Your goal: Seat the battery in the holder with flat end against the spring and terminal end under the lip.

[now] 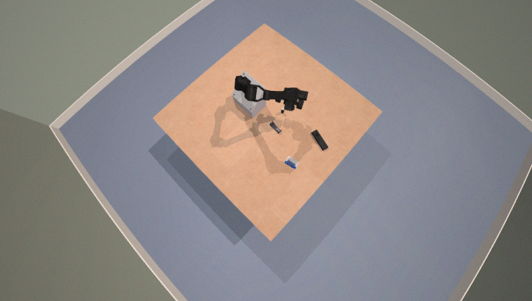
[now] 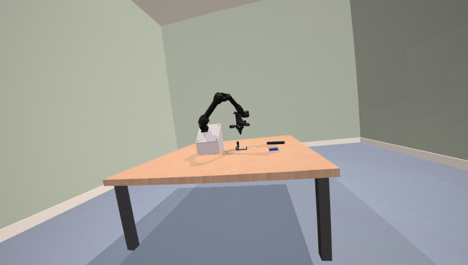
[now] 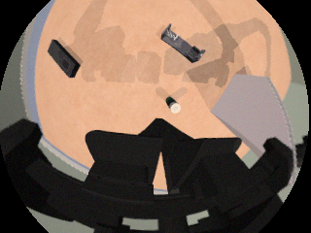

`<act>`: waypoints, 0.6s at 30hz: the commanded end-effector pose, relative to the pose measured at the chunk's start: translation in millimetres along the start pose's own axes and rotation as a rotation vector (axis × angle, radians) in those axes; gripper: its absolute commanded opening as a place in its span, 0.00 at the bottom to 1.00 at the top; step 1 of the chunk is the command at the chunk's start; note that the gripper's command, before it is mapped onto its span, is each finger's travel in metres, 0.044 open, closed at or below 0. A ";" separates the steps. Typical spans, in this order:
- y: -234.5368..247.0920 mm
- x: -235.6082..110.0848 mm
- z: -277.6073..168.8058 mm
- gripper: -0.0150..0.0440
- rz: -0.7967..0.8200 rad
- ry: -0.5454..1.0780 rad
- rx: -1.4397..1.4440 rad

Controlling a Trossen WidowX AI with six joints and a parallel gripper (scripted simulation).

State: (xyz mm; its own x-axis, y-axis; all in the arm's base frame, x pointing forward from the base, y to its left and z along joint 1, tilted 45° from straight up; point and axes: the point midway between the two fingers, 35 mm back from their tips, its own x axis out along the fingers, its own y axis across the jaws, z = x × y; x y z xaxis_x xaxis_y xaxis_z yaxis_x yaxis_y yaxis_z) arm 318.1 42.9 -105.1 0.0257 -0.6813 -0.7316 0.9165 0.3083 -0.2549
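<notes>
Battery (image 3: 173, 104), a small dark cylinder with a pale end cap, stands upright on the smooth wooden table (image 2: 229, 167), just beside the black open-framed holder (image 3: 183, 43). The matte black gripper (image 2: 240, 132) hangs above it, pointed fingers pressed together on nothing, well clear.

The arm (image 2: 216, 101) is raised from the grey pedestal (image 2: 214, 146) in a high arch, bent sharply at the elbow above the pedestal, and the forearm is sloped down and away from it. The wrist is turned downward, so that the gripper (image 2: 240, 132) is pointed at the table, well above it. The jaws are seen pressed together to a single tip, with nothing between them.
</notes>
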 end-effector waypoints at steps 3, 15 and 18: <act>3.6 8.5 0.9 0.25 -0.006 -0.019 0.022; 1.2 81.3 3.1 0.25 -0.009 -0.023 0.022; -2.2 81.4 3.0 0.25 -0.009 -0.023 0.022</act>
State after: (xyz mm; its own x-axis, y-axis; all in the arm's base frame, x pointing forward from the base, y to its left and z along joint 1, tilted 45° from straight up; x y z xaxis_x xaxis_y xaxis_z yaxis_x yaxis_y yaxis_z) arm 322.6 -11.7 -160.9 0.0255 -0.6957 -0.7178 0.9265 0.2861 -0.2444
